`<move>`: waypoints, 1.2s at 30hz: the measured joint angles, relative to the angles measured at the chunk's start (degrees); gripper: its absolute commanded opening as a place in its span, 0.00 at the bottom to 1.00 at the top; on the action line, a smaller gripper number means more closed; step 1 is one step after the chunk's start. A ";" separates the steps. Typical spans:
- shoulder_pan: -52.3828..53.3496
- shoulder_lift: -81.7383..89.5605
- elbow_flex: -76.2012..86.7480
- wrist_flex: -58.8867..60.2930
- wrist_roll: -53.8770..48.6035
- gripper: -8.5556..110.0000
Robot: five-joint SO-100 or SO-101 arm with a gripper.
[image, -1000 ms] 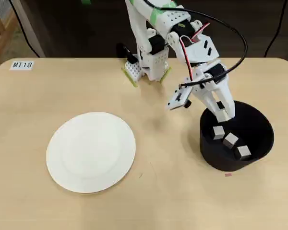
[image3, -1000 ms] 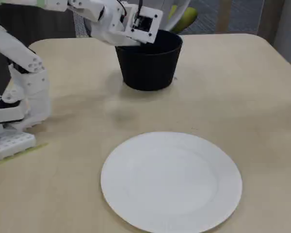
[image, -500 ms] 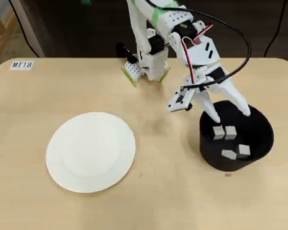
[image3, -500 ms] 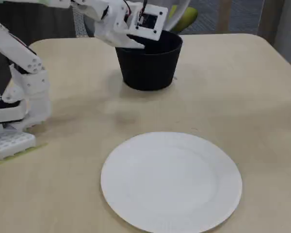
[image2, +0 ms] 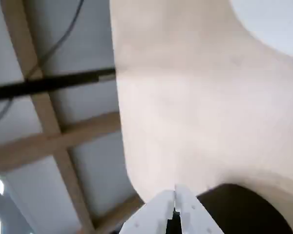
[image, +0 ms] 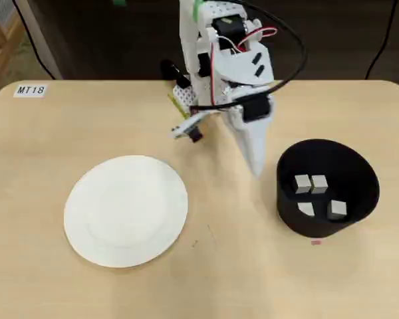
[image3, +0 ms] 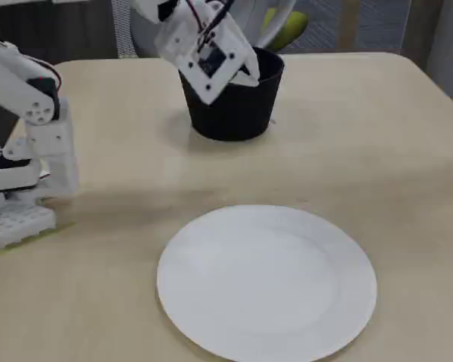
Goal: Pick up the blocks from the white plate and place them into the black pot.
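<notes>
Four blocks [image: 317,195] lie on the floor of the black pot [image: 328,188], two side by side toward 12 o'clock of its floor and two toward 6 o'clock in the overhead view, all loose and none leaning on the wall as far as you can see. The white plate [image: 126,210] sits well apart from the pot, toward 9 o'clock across the bench [image: 206,279], and it is bare in both the overhead view and the fixed view [image3: 266,280]. By that count nothing is left to carry, so the step in hand looks like clearing the arm away and parking it. Do that by lifting first, then swinging back toward the base at 12 o'clock, so that no part of the arm brushes the pot's rim and tips it. Keep the cable loop above the arm clear of the pot as you go. The fingers [image: 255,159] hang just beside the pot, at about 9 o'clock of its rim in the overhead view, above the bench and touching nothing. In the wrist view the fingers [image2: 175,204] lie pressed together tip to tip with nothing between them, and the dark mouth of the pot shows just to the right of them. Leave them closed for the retreat.
</notes>
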 measured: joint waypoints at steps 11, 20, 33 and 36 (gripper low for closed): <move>1.14 30.32 19.86 5.98 2.55 0.05; 1.14 46.85 28.56 13.01 -2.90 0.05; 3.34 47.29 39.20 14.68 -6.42 0.05; 3.25 47.20 41.04 14.68 -6.42 0.05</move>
